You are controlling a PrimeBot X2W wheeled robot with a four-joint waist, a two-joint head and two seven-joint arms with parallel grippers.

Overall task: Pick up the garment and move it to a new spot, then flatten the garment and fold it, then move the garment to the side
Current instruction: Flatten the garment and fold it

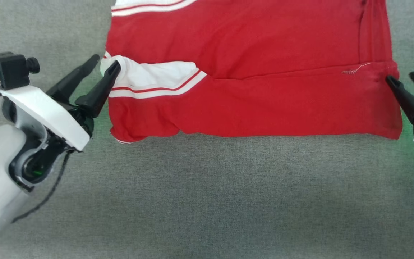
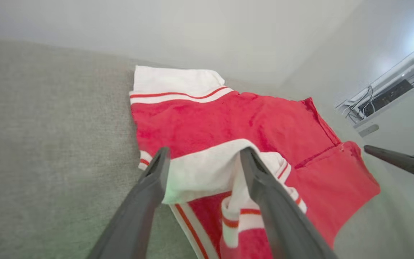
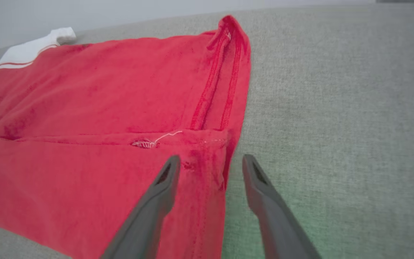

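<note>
The red jersey (image 1: pixel 264 54) lies folded flat toward the grey cloth worktop's (image 1: pixel 207 198) far edge; left pincer (image 1: pixel 106 61) gapes around its white striped sleeve (image 1: pixel 149 75); right pincer (image 1: pixel 400 76) gapes astride its right edge.

Grey fabric surface (image 1: pixel 228 198); folded red garment (image 1: pixel 264 100) lying on it

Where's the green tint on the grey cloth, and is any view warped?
Head view: sharp, green glow on the grey surface beside the left tool and right tool. Left wrist view: wide-angle bending, glare upper right. Right wrist view: same green cast low on the surface.
</note>
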